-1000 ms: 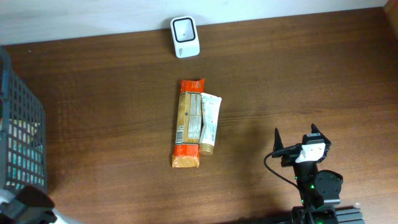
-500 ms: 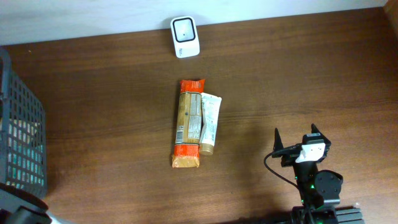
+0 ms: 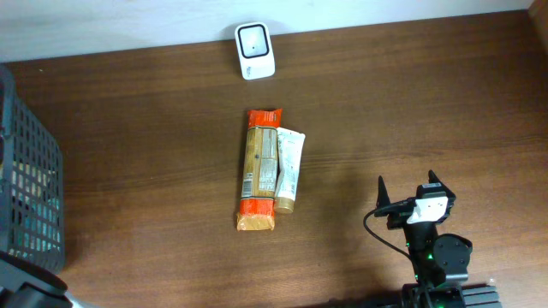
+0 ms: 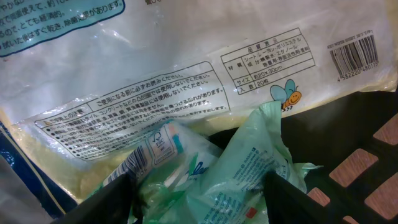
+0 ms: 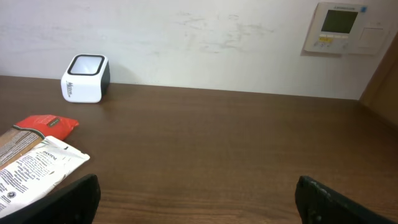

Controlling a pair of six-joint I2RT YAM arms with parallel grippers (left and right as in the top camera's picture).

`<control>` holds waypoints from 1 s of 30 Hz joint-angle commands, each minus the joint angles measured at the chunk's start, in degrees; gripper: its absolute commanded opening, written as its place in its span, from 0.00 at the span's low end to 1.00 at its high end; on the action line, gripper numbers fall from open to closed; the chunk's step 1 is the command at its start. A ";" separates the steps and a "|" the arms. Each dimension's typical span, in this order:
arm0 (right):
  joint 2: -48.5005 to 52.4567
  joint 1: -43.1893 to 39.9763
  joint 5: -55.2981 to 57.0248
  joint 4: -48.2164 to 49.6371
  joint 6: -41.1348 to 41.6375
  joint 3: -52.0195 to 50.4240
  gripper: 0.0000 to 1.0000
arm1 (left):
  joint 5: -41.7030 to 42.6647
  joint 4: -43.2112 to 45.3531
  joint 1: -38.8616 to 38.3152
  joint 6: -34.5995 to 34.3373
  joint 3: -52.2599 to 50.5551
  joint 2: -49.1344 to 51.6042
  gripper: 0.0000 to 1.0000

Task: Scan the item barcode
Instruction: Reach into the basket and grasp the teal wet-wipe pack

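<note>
brown wood table (image 3: 154,128) w/ a white scanner (image 3: 255,51) at top centre of the overhead view, by the wall. mid-frame lie an orange cracker pack (image 3: 259,169) & a white tube (image 3: 288,169), side by side & touching, both lengthwise up-down. dark mesh basket (image 3: 30,188) at far left edge. left wrist view looks into the basket: left gripper (image 4: 199,186) has its fingers (image 4: 112,199) either side of a crumpled green packet (image 4: 249,155), which fills the gap btwn them; can't tell if it's pinched or only flanked. above it a big white pouch (image 4: 155,68), barcode (image 4: 354,56) at upper right of frame. right gripper (image 5: 198,182) sits lower right in overhead, jaws spread wide, nothing in them, well apart from the items.
</note>
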 commanded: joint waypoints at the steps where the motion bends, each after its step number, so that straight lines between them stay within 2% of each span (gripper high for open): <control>1: -0.42 -0.24 -0.07 -0.07 0.24 -0.42 0.99 | 0.87 -0.26 -0.13 0.68 -2.23 0.44 0.56; 5: -0.42 -0.24 -0.07 -0.04 0.24 -0.42 0.99 | 0.87 0.83 -0.13 0.68 -3.76 0.44 0.46; 6: -0.42 -0.24 -0.04 -0.04 0.24 -0.42 0.99 | 0.87 0.81 -0.13 0.68 -3.76 0.44 0.26; 7: -0.42 -0.24 -0.07 -0.04 0.24 -0.42 0.99 | 0.87 0.81 -0.13 0.66 -3.72 0.44 0.00; 10: -0.42 -0.24 -0.07 -0.04 0.24 -0.42 0.99 | 0.87 -0.63 -0.11 0.68 -1.36 0.11 0.00; 17: -0.42 -0.24 -0.04 -0.04 0.24 -0.42 0.99 | 0.76 -13.49 -0.11 0.68 25.92 -3.58 0.00; 20: -0.42 -0.24 -0.07 -0.07 0.24 -0.42 0.99 | -1.05 -13.88 -0.11 0.68 28.74 -4.39 0.00; 21: -0.42 -0.24 -0.07 -0.04 0.24 -0.42 0.99 | -2.93 -14.10 -0.13 0.68 28.48 -4.11 0.32; 22: -0.42 -0.24 -0.07 -0.04 0.24 -0.42 0.99 | -4.46 -14.03 -0.13 0.70 27.71 -3.50 0.54; 23: -0.42 -0.24 -0.04 -0.04 0.24 -0.42 0.99 | -5.81 -13.75 -0.13 0.72 26.82 -2.67 0.62; 25: -0.42 -0.24 -0.04 -0.04 0.24 -0.42 0.99 | -5.97 -11.87 -0.13 2.86 24.50 -0.17 0.69; 30: -0.42 -0.24 -0.04 -0.07 0.24 -0.42 0.98 | 1.55 -14.69 -0.70 8.57 23.87 9.05 0.70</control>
